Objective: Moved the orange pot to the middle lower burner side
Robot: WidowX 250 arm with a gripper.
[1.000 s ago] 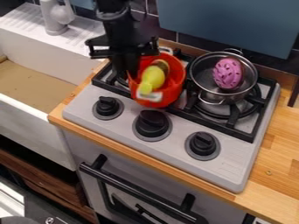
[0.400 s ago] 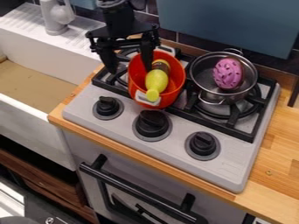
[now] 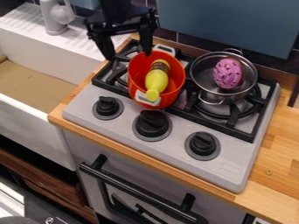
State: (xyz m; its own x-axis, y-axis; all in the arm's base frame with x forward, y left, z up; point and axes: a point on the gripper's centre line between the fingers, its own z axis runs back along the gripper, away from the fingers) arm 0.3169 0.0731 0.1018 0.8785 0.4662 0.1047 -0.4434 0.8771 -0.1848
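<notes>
Your black two-finger gripper (image 3: 128, 56) hangs over the back left part of the stove, open, its two fingers spread well apart and pointing down. One fingertip sits over the left end of the grate, the other at the back rim of the orange-red round pot (image 3: 137, 81); whether it touches that rim you cannot tell. The pot is upright between the left and right burners, with one pale handle at the back and one at the front, above the middle knob. Inside it you have a yellow-green, bottle-shaped toy with a brown band (image 3: 156, 81), its narrow end toward the front handle. Just to the right, a shiny metal pot (image 3: 203, 75) stands on the right burner, holding a pink oval toy with dark spots (image 3: 227, 73). Under both pots runs the black grate (image 3: 248, 131) of the grey stove top (image 3: 225, 170), and in front of it you see three black knobs (image 3: 152, 122). Farther out, a light wooden counter (image 3: 280, 175) borders the stove, a white sink (image 3: 35, 113) with a pale faucet (image 3: 55, 22) lies to the picture's left, and a black oven handle (image 3: 137, 191) is below the knobs.
</notes>
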